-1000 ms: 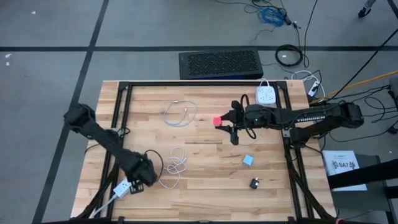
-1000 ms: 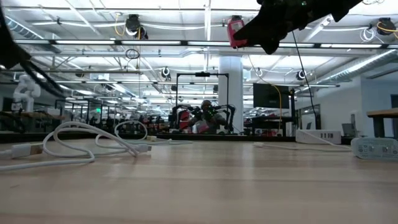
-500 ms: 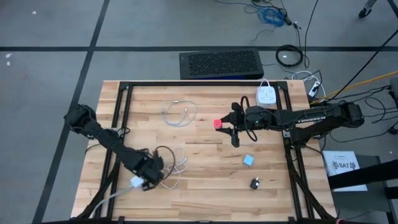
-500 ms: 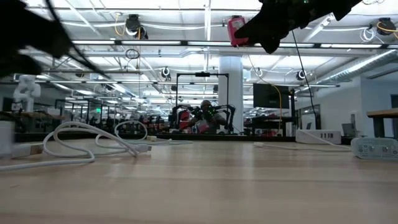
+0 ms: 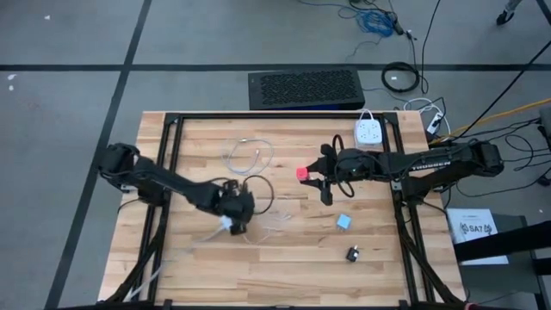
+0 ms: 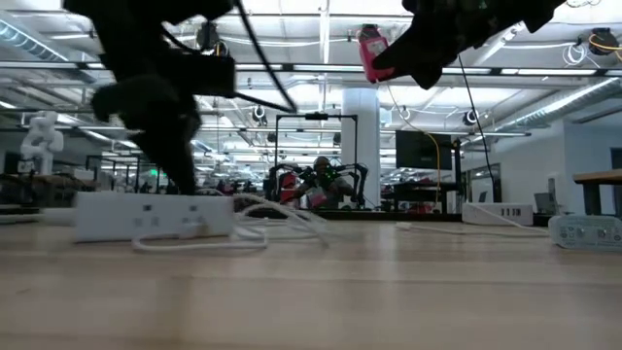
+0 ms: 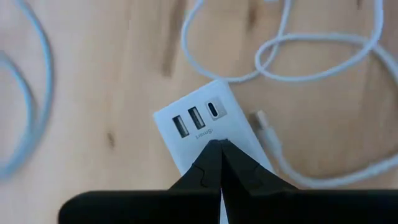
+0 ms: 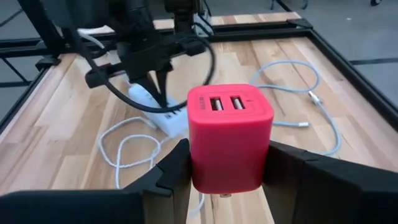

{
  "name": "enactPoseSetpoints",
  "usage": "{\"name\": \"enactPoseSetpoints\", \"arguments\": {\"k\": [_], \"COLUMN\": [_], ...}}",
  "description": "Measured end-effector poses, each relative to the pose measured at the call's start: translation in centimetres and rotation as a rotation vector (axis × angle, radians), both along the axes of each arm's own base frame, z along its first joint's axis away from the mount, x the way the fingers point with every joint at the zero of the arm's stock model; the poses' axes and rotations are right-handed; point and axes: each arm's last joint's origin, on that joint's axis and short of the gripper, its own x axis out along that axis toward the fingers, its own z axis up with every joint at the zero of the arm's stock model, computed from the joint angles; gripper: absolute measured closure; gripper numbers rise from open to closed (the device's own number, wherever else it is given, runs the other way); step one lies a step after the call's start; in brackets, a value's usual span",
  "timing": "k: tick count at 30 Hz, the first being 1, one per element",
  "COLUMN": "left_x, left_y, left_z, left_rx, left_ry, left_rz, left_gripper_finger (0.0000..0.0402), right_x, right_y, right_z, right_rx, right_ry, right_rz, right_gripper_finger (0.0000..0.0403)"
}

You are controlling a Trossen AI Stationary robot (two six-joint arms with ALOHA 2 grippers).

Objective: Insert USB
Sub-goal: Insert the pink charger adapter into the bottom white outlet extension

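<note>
A white USB block (image 7: 199, 121) with two wide ports and one small port lies flat on the table left of centre (image 5: 225, 226), its cord trailing toward the near left corner. My left gripper (image 7: 219, 144) is shut, with its tips on the block's top. A looped white cable (image 7: 292, 56) lies beside the block, its plug (image 7: 264, 121) close to the block's side. A red charger cube (image 8: 229, 134) with two ports is held by my right gripper (image 8: 227, 165) high above the table's middle (image 5: 303, 172). My left gripper presses its shut fingertips on the block's top face (image 7: 214, 138), just behind the port end. The fingers come steeply from above. The block stays flat on the wood. My right gripper pinches the red cube by two opposite sides (image 8: 194, 155) between its two fingers. The fingers reach almost level from the table's right. The cube is lifted clear, its port face turned back toward my right wrist.
A second white cable (image 5: 250, 155) lies coiled at the far left-centre. A white power strip (image 5: 368, 132) sits at the far right, with a small blue cube (image 5: 343, 222) and a small black thing (image 5: 353, 253) on the near right. A black frame (image 5: 172, 129) rims the table.
My left gripper has swept from the table's near left corner toward its middle, turning as it went. The white block has slid along the table under its tips, with the cord trailing behind. My right gripper has kept still with the red cube.
</note>
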Motion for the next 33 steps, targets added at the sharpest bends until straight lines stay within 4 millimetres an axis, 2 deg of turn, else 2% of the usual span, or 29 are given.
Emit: {"name": "enactPoseSetpoints", "arguments": {"k": [8, 13, 19, 22, 25, 29, 33], "left_x": [2.9, 3.4, 2.8, 2.5, 2.3, 1.0, -1.2], "left_y": [3.3, 4.7, 6.2, 6.2, 5.9, 5.5, 5.4], "left_z": [-0.3, 2.0, 5.9, 7.1, 8.8, 8.5, 7.5], "left_rx": [0.016, 0.035, 0.042, 0.038, 0.025, -0.003, -0.037], "left_ry": [-0.158, -0.237, -0.404, -0.468, -0.615, -0.798, -1.135], "left_rz": [-0.081, -0.102, -0.055, -0.049, -0.04, -0.031, -0.017], "left_gripper_finger": [0.0401, 0.0401, 0.0401, 0.0401, 0.0401, 0.0401, 0.0401], "right_x": [-0.1, -0.1, 0.0, 0.0, 0.1, 1.0, 2.2], "right_y": [0.0, 0.0, 0.0, 0.0, 0.0, 0.2, 0.3], "right_z": [-0.2, -0.1, 0.0, 0.0, 0.0, 0.1, -0.3], "right_rx": [0.008, 0.008, 0.008, 0.007, 0.008, 0.03, 0.042], "right_ry": [0.018, 0.011, 0.004, 0.004, -0.009, -0.07, -0.129], "right_rz": [-0.002, -0.002, -0.002, -0.001, 0.001, 0.058, 0.102], "right_gripper_finger": [0.0277, 0.0277, 0.0277, 0.0277, 0.0277, 0.0277, 0.0277]}}
